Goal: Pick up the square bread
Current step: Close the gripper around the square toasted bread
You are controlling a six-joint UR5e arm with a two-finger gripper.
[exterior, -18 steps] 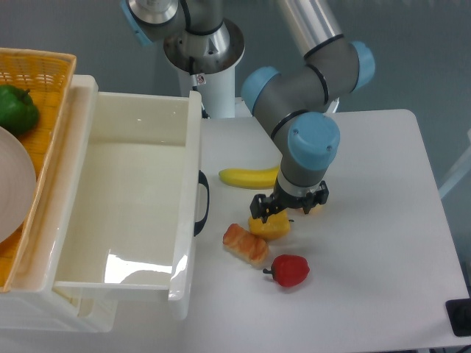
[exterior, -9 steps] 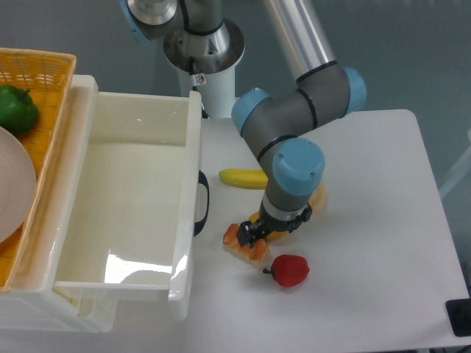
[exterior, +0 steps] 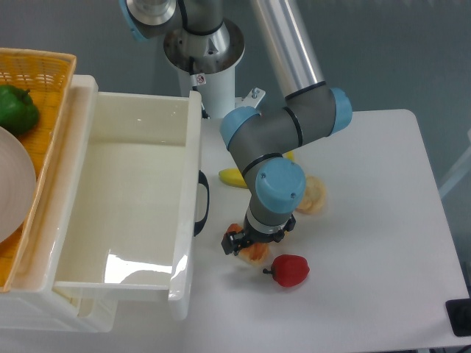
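Observation:
The square bread (exterior: 255,253), orange-brown with paler stripes, lies on the white table (exterior: 368,243) just right of the bin's handle. Most of it is covered by my gripper (exterior: 247,245), which hangs right over it and points down. The dark fingers stand with a gap between them, so the gripper looks open. Whether the fingers touch the bread cannot be told.
A red pepper (exterior: 290,270) lies just right of the bread. A round pale bun (exterior: 313,195) and a banana (exterior: 232,177) lie behind the arm. The large white bin (exterior: 132,198) stands to the left, and beyond it a woven basket (exterior: 44,81) holds a green pepper (exterior: 16,107).
The gripper has moved left and toward the front, from above the yellow pepper to above the square bread, and has come down. The yellow pepper is now hidden behind the arm.

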